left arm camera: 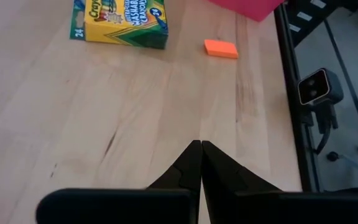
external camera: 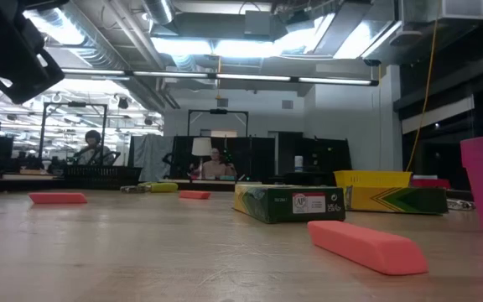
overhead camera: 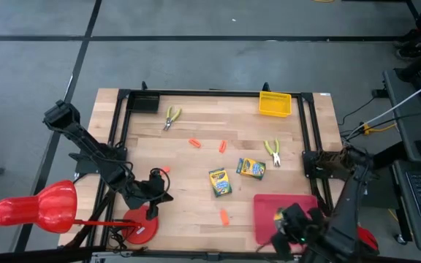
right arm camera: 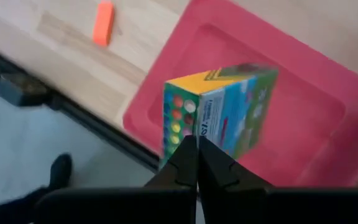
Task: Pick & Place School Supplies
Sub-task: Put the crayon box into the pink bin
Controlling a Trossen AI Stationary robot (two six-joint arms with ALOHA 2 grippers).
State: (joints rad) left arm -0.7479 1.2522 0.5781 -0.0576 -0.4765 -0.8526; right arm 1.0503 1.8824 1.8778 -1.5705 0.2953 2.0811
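Closest to the low camera lies the front orange stub [external camera: 367, 245], flat on the bare wood near the table's front edge, with the upright-printed crayon box [external camera: 290, 203] just behind it.

Start at your left. The left gripper [left arm camera: 199, 144] hangs over bare wood at the front left of the table, its fingers pressed together with nothing between them. A small orange stub by the left arm [overhead camera: 165, 170] sits just beside that arm. Toward the back left you see the left yellow-handled tool [overhead camera: 171, 117], well apart from everything else.

Moving toward the middle, two orange stubs, the back-left stub [overhead camera: 194, 142] and the back-middle stub [overhead camera: 222, 146], lie near each other on the wood. In front of them the two crayon boxes lie flat and close together but apart; the second crayon box [overhead camera: 251, 168] is the farther back one. The right yellow-handled tool [overhead camera: 272, 152] lies just beside that box, and the yellow mesh basket [overhead camera: 275, 103] stands at the back edge.

On your right, the red tray [overhead camera: 269, 208] sits at the front right corner. The right gripper [right arm camera: 196, 138] is over it, fingers pressed together and pinching a thin edge of the third crayon box. The third crayon box [right arm camera: 229, 106] is tilted just past the fingertips, over the tray's floor; you cannot tell whether it rests on the tray.
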